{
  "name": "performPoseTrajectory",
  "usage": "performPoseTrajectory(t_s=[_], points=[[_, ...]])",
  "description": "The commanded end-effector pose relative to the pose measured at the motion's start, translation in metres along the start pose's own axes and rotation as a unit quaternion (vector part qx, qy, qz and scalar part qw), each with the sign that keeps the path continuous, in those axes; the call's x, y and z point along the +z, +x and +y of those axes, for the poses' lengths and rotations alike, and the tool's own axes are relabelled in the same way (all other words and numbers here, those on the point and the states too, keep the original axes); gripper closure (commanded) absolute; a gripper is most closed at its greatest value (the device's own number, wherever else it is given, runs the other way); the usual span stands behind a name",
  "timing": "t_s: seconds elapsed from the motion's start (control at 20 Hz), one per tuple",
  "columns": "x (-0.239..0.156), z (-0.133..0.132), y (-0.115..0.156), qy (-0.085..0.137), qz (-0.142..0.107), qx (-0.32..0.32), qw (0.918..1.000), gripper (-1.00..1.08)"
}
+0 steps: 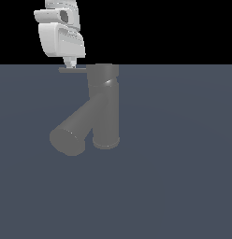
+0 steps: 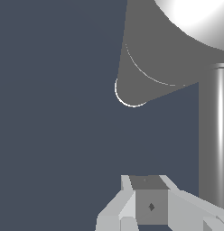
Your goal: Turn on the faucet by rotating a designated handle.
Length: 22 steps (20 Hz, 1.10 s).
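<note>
Exterior view: my gripper (image 1: 70,65) touches the thin, stiff handle (image 1: 73,70) near its tip, atop faucet (image 1: 105,107); finger spread unclear, prob slippery metal.

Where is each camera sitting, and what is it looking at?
Exterior view: off the arm, looking level at the upright faucet; the white gripper hangs over the thin handle.
Wrist view: on the wrist, looking down past the jaws at the faucet's spout and floor.
Both show the faucet, handle and gripper.
</note>
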<state>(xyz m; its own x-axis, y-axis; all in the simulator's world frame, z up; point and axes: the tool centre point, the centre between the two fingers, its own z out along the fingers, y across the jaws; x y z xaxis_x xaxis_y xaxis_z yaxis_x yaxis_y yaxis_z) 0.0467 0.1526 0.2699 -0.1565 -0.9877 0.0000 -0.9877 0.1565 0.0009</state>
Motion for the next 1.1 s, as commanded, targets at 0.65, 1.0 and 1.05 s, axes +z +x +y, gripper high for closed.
performPoseTrajectory(t_s=[0.65, 1.0, 1.05], points=[[0.000, 0.039, 0.002, 0.000, 0.000, 0.000, 1.0000, 1.08], [0.000, 0.057, 0.003, 0.000, 0.000, 0.000, 1.0000, 1.08], [0.000, 0.060, 0.003, 0.000, 0.000, 0.000, 1.0000, 1.08]])
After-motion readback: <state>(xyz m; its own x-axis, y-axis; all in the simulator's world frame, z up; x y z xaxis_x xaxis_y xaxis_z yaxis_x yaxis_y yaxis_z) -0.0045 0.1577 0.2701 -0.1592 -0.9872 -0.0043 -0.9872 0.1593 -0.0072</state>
